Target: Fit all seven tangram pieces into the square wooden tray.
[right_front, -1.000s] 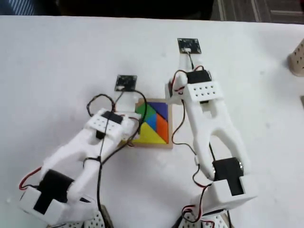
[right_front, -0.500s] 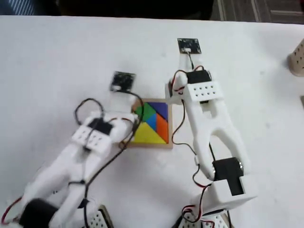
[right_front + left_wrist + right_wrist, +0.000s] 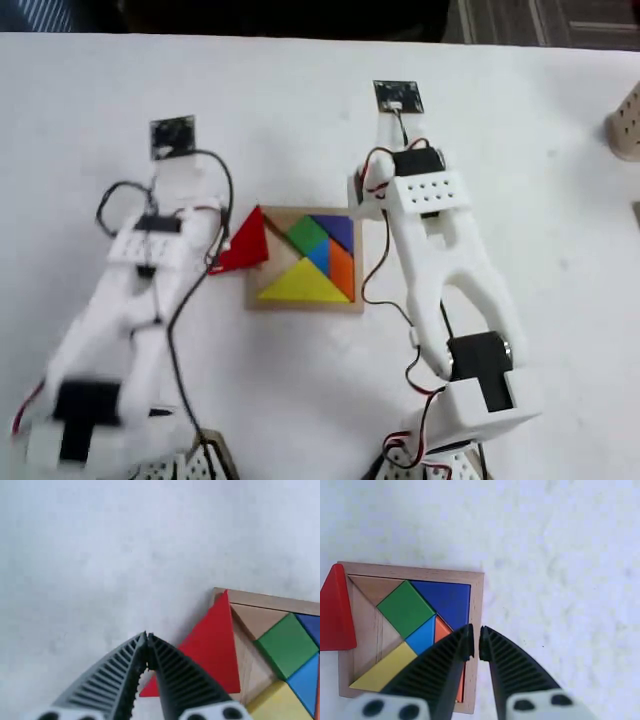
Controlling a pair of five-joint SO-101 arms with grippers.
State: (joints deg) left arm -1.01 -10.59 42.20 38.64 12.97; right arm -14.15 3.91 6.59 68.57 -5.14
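Left end effector (image 3: pixel 146 638) hovers beside red triangle (image 3: pixel 212 645) overlapping tray (image 3: pixel 265 600).

text: none legible | labels: none | numbers: none | signs: none

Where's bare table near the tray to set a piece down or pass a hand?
Free: table beyond the tray's far rim, between the left arm and right arm; also the strip on the tray's near side. Crowded: left rim, where the red triangle overhangs beside the left hand; right rim, close beside the right arm.
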